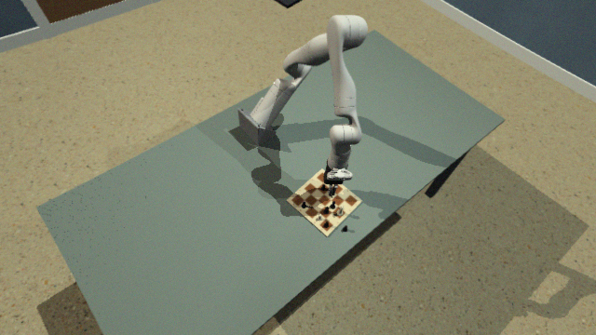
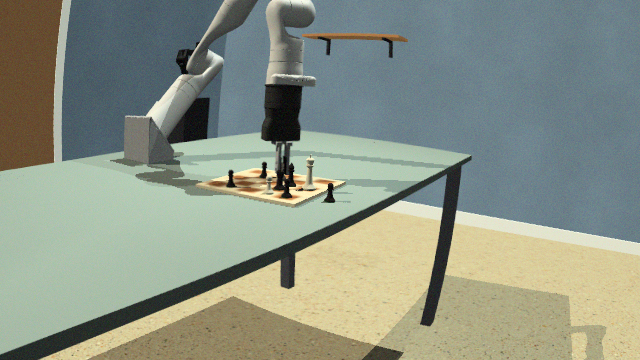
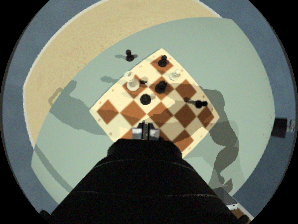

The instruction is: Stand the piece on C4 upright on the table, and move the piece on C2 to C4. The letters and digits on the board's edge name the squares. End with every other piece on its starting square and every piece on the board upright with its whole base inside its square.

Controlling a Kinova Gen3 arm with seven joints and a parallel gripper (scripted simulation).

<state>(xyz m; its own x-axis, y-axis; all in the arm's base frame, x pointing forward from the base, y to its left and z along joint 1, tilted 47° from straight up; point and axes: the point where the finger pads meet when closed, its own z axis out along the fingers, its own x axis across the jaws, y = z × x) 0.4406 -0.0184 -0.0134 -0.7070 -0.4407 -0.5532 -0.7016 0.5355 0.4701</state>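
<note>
My gripper (image 1: 332,192) (image 2: 283,170) (image 3: 145,128) points straight down over the board and is shut on a black piece, mostly hidden by the fingers; its gap to the board is unclear. The board (image 1: 327,234) (image 2: 293,203) carries other upright pieces. A black piece (image 1: 332,205) (image 2: 291,176) (image 3: 145,99) stands nearest the held one. Beside it are another black piece (image 1: 326,210) (image 2: 279,181) (image 3: 160,87) and a tall white king (image 1: 340,211) (image 2: 310,175) (image 3: 132,81). A black pawn (image 1: 345,228) (image 2: 330,193) (image 3: 129,55) stands upright on the table off the board. The square labels are unreadable.
A white pawn (image 1: 319,218) (image 2: 269,186) (image 3: 174,74) and a black piece (image 1: 326,224) (image 2: 286,190) (image 3: 162,61) stand near one corner. One black pawn (image 1: 304,205) (image 2: 230,179) (image 3: 201,104) stands by the left corner. Another black pawn (image 1: 323,187) (image 2: 264,170) stands close behind the fingers.
</note>
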